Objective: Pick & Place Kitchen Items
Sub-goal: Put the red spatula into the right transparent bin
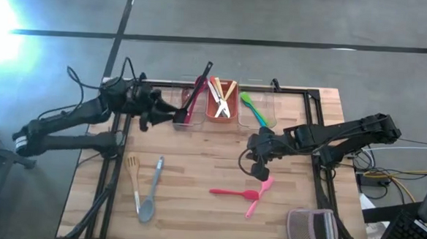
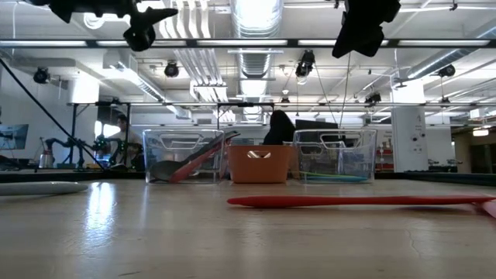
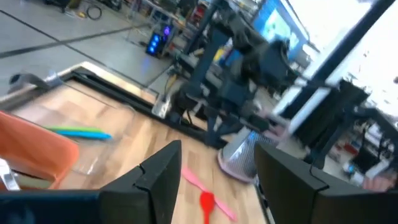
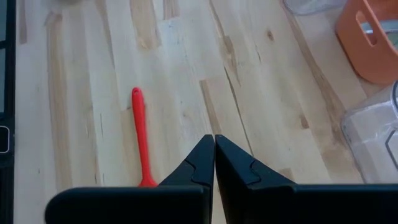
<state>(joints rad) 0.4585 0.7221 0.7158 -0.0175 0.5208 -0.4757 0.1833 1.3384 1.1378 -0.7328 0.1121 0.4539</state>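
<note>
While right hand (image 4: 214,144) hovers shut | slim red spoon (image 4: 141,134) | wood-plank table (image 4: 186,56)

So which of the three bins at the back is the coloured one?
The middle bin, orange, holding pale utensils. The left bin and the right bin beside it are clear.

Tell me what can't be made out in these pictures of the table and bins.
- Orange bin: in the low view its pale contents are too hidden to identify.
- Red spoon: in the right wrist view its bowl end is hidden behind the shut right pincer.
- Grey-and-pink gadget: too unclear in the high view to identify.
- Left clear bin: low-view glare blurs its utensils.
</note>
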